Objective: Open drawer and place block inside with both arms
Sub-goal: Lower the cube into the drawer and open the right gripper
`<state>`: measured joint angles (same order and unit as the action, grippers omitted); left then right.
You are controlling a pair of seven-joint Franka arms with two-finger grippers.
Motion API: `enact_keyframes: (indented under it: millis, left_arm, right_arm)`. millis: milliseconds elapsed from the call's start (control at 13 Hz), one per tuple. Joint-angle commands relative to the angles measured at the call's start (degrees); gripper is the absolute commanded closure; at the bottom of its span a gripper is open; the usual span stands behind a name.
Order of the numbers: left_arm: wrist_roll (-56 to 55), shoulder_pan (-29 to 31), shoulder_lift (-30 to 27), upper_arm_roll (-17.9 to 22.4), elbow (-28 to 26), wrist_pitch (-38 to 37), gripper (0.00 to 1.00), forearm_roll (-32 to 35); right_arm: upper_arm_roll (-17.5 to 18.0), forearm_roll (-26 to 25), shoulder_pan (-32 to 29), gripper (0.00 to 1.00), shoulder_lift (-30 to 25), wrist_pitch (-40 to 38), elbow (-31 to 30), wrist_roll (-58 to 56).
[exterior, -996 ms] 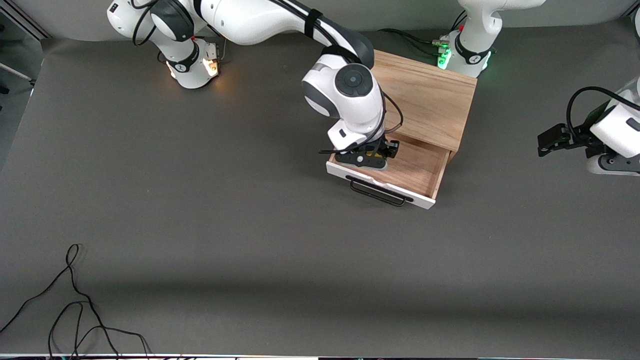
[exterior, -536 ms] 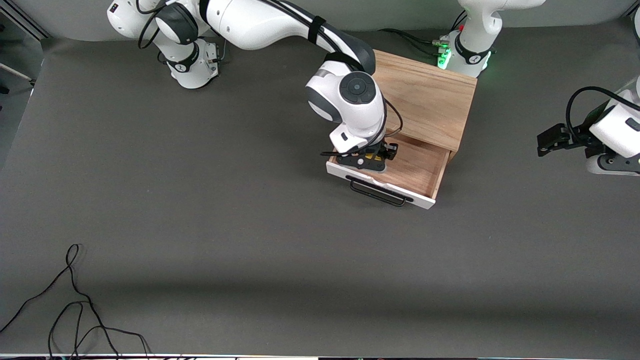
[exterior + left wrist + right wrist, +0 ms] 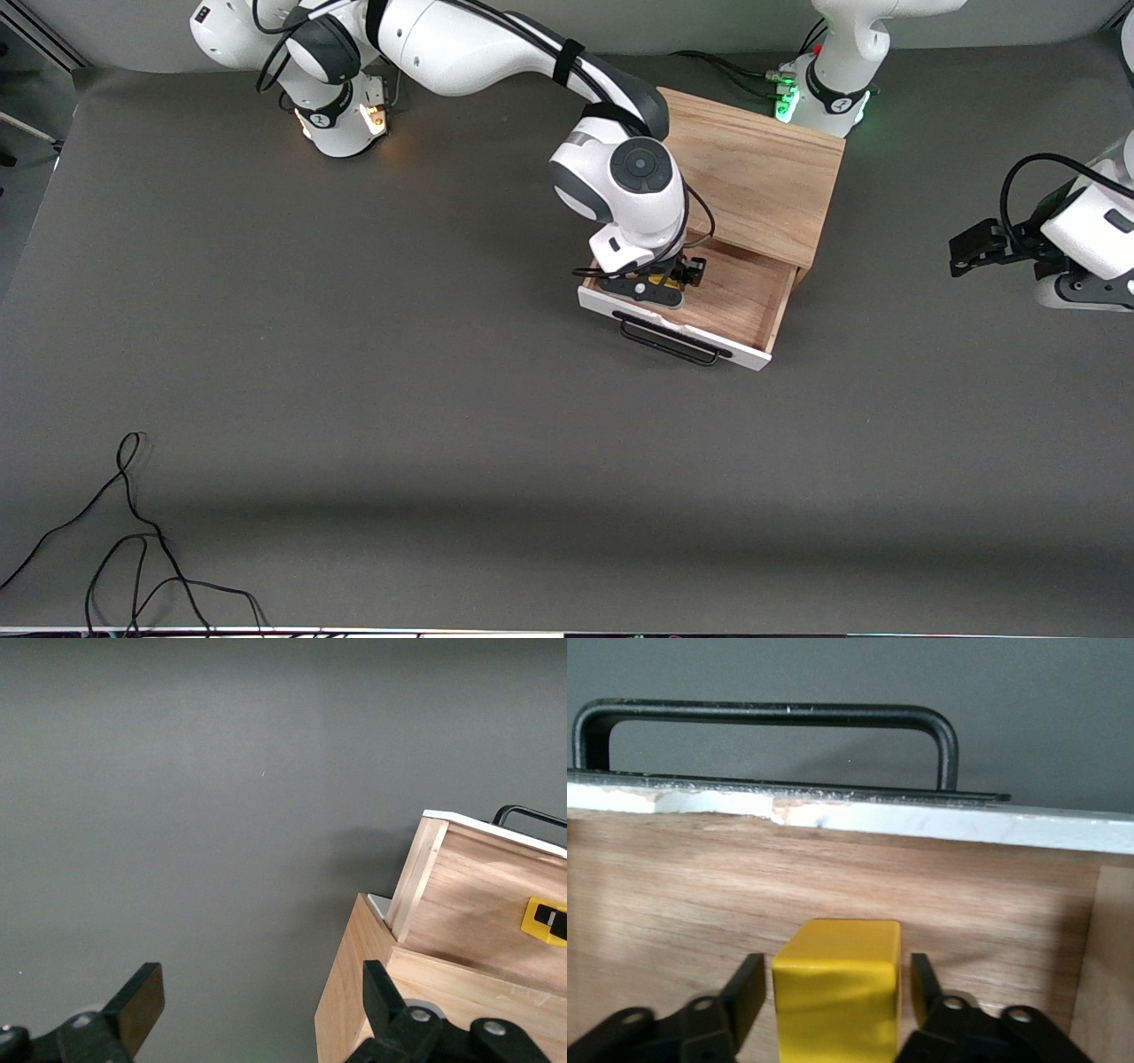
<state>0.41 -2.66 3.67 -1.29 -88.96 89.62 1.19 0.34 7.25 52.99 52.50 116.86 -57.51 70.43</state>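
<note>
The drawer [image 3: 735,297] of the oak cabinet [image 3: 753,177] stands pulled out, its black wire handle [image 3: 669,341] toward the front camera. The yellow block [image 3: 658,279] sits on the drawer floor [image 3: 833,868] close to the white front panel. My right gripper [image 3: 660,282] reaches down into the drawer and straddles the block [image 3: 837,992]. It is open, with a narrow gap showing on each side [image 3: 835,970]. My left gripper [image 3: 257,988] waits wide open and holding nothing, raised over the table beside the cabinet [image 3: 354,992] at the left arm's end.
A loose black cable [image 3: 133,532] curls on the table near the front edge at the right arm's end. The left arm's wrist [image 3: 1094,235] hangs at the table's edge. Both arm bases [image 3: 828,89] stand along the back, the left one next to the cabinet.
My right gripper has sunk a little deeper into the drawer and opened, letting go of the block. The left arm has barely moved.
</note>
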Motion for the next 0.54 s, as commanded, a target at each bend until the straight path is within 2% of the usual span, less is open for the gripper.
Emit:
enact_keyframes:
  millis: [0,307,460]
  left_arm:
    - [0.73,0.11,-1.13,-0.29,-1.3,-0.14,0.0,-0.04]
    - [0.64,0.2,-1.21,-0.29,-1.13,-0.23,0.0,-0.04]
    - [0.73,0.64,-1.3,-0.29,-1.13,-0.32,0.0,-0.04]
  right_arm:
    - [-0.52,-0.91,0.71,0.0,0.32,-0.14,1.7,1.82]
    - [-1.22,-1.36,0.53,0.0,-2.48,-3.47,1.97,1.73]
    - [-2.18,-1.36,-0.17,0.0,-6.07,-5.94,1.97,1.03]
